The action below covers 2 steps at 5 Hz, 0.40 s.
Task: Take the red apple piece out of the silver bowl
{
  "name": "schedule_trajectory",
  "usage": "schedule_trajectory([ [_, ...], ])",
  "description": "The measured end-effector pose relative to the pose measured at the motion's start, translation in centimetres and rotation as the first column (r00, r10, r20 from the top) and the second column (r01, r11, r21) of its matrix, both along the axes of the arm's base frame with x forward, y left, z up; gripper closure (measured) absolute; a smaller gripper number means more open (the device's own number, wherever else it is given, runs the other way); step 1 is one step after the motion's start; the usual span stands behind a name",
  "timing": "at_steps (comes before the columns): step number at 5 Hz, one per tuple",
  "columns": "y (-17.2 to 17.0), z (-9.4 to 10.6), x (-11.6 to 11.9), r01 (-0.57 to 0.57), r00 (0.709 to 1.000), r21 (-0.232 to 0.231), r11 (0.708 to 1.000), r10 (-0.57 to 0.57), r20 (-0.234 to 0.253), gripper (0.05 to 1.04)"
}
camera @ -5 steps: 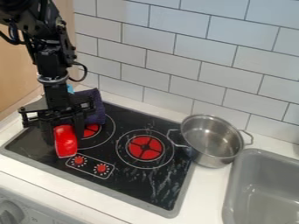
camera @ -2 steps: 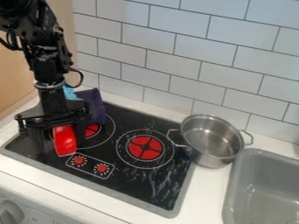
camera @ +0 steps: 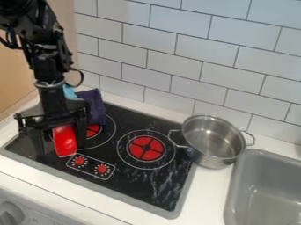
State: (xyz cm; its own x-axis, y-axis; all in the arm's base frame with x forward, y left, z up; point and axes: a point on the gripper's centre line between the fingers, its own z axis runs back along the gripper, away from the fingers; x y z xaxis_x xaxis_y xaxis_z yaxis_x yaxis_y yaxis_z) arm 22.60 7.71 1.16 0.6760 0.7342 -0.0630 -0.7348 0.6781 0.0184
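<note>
Because the glossy red apple piece point(camera: 65, 142) lay outside the round silver metal bowl point(camera: 213, 160), removal looked complete, leaving only withdrawal for the black end effector point(camera: 60, 147), spread wide.

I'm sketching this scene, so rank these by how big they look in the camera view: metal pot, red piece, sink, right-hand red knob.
1. Sink, though cut off by the view's edge
2. Metal pot
3. Red piece
4. Right-hand red knob
</note>
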Motion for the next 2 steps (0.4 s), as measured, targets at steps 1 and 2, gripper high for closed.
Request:
schedule_trajectory([
  [1, -0.5, 1.4, 0.4, 0.041, 0.998, -0.002, 0.999, -0.041, 0.041, 0.085],
  [2, -0.7, 2.8, 0.7, 0.094, 0.993, 0.009, 0.996, -0.095, 0.064, 0.085],
])
